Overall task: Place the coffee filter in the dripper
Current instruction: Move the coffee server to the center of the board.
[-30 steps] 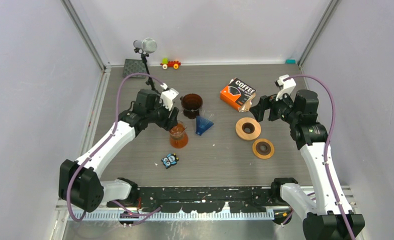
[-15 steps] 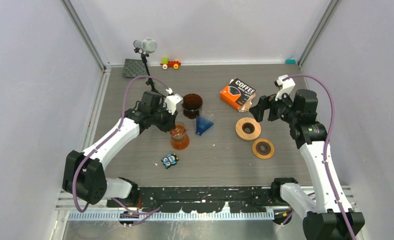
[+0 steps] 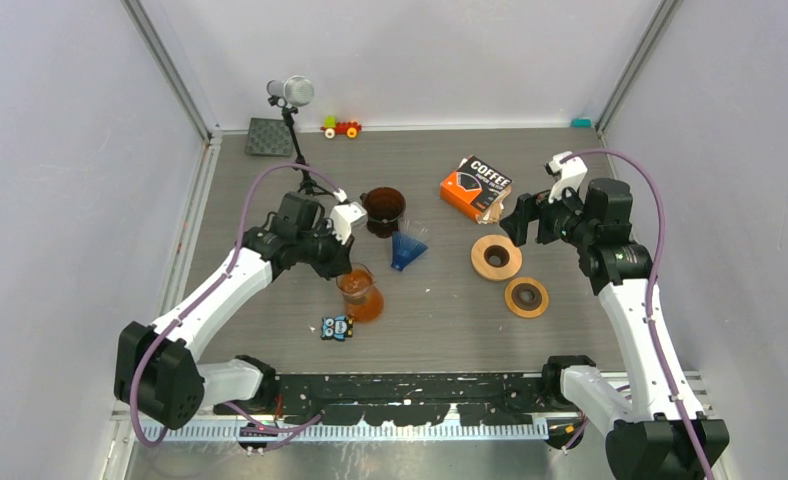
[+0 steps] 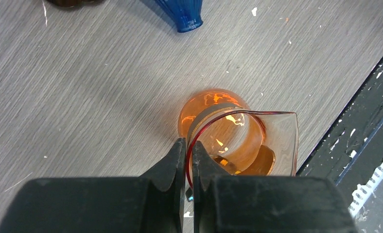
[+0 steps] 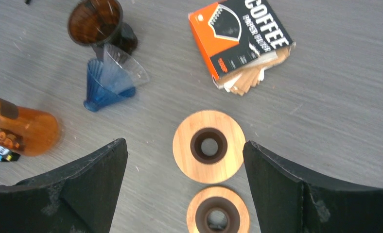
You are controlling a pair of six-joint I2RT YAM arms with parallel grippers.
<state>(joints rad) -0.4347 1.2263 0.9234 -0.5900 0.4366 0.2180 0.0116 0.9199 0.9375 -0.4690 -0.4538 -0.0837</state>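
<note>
The coffee filter box (image 3: 476, 187) lies at the back right, brown paper filters (image 5: 248, 80) poking from its open end. A dark brown dripper (image 3: 383, 205) stands upright. A blue dripper (image 3: 407, 248) lies on its side beside it, with a clear cone (image 5: 124, 60) against it. My left gripper (image 4: 189, 145) is shut on the rim of an orange glass carafe (image 4: 228, 131), one finger inside and one outside. My right gripper (image 5: 184, 142) hangs wide open above two wooden rings and holds nothing.
The larger wooden ring (image 3: 496, 257) and a smaller one (image 3: 526, 297) lie right of centre. A small blue toy (image 3: 337, 327) sits just in front of the carafe (image 3: 360, 293). A microphone stand (image 3: 291, 92), a black pad (image 3: 268, 137) and a toy car (image 3: 341, 127) line the back edge.
My left gripper has closed on the carafe's rim and drawn it a little toward the near edge. The right arm has stayed where it was.
</note>
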